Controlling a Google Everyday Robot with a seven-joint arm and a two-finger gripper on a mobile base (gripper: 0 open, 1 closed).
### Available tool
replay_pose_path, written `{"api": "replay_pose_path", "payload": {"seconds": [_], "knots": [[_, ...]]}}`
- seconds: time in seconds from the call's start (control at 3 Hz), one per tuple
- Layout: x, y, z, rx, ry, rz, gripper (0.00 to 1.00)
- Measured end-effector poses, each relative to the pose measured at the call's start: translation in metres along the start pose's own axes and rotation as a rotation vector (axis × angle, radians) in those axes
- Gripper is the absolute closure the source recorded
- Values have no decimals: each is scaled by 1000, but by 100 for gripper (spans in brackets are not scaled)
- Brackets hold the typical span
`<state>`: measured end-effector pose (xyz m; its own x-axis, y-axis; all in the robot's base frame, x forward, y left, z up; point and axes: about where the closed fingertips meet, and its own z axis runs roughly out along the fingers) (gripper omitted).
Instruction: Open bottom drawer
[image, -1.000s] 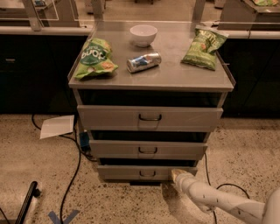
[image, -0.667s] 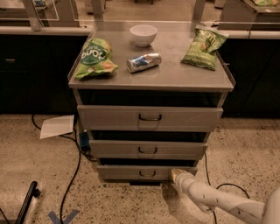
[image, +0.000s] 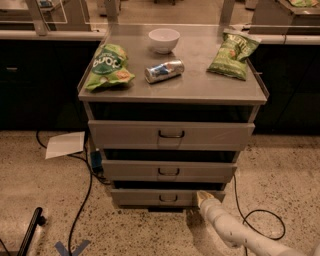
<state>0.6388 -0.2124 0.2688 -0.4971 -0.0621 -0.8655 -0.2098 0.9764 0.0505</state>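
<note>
Where the cabinet (image: 95, 107) meets the speckled floor (image: 280, 165), we find the bottom drawer (image: 145, 198), the lowest of three grey fronts, with its small dark loop handle (image: 168, 199) at the middle. Above it sit the middle drawer (image: 135, 171) and the wider top drawer (image: 125, 134), each with a dark gap over its front. The gripper (image: 202, 196) is low at the right end of the bottom drawer's front, well to the right of the handle, and its pale tip seems to touch the front's right edge, though the shadow there keeps us from being sure. Whether it is spread or closed up we are unable to make out. The white arm (image: 235, 230) runs from the gripper down to the lower right corner.

On the cabinet's grey top we see a white bowl (image: 164, 40) at the back, a silver can (image: 164, 71) lying on its side in front of it, a green chip bag (image: 107, 67) on the left and another green bag (image: 233, 53) on the right. A sheet of paper (image: 66, 144) lies on the floor to the left, near a black cable (image: 85, 200), and a blue tape cross (image: 72, 247) marks the floor at the bottom.
</note>
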Motion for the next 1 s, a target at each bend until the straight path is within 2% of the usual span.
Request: {"api": "replay_pose_path", "payload": {"seconds": [0.33,0.67,1.0], "knots": [[-4,0,10,-13,-43,-21,100],[-9,0,24,-29,-52,-49,100],[-12,-10,59,-20,-3,-71,100]]}}
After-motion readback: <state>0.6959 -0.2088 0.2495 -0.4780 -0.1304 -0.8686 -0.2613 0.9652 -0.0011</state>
